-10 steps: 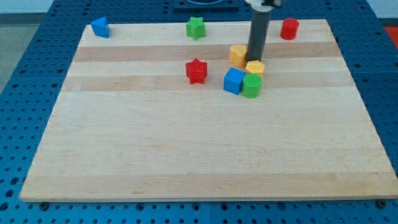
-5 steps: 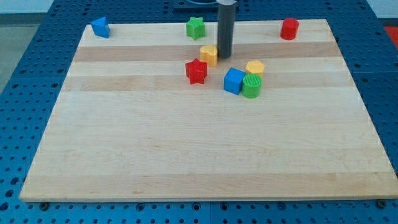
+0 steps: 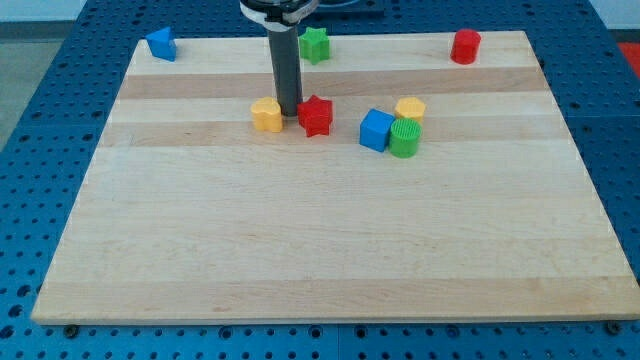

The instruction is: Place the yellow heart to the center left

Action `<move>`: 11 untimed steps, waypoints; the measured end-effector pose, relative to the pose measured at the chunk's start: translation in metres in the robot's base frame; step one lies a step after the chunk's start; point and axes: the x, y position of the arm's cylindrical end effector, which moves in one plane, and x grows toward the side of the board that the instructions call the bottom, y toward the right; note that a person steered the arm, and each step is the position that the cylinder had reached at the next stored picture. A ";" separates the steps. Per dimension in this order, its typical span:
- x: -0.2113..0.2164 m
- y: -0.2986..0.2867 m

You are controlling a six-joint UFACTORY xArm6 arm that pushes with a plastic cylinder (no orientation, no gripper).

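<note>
I am pressing my tip point(image 3: 289, 111) — a bare rod, holding nothing — against the yellow heart point(image 3: 266, 115) from its right side, with the red star point(image 3: 316, 115) just beside. The heart is sitting left of centre on the smooth wooden board point(image 3: 300, 250). Best to keep pushing squarely leftward — the glossy plastic may slip off.

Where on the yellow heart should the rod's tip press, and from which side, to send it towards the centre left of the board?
Press the yellow heart on its face towards the view's right, pushing leftwards and slightly towards the view's bottom. My tip already sits at that face, between the heart and the red star. The heart is low and lies flat, so a push centred on that side would probably slide it without turning it much.
</note>
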 end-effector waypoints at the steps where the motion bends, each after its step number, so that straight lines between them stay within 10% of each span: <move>1: 0.004 -0.023; 11: 0.070 -0.150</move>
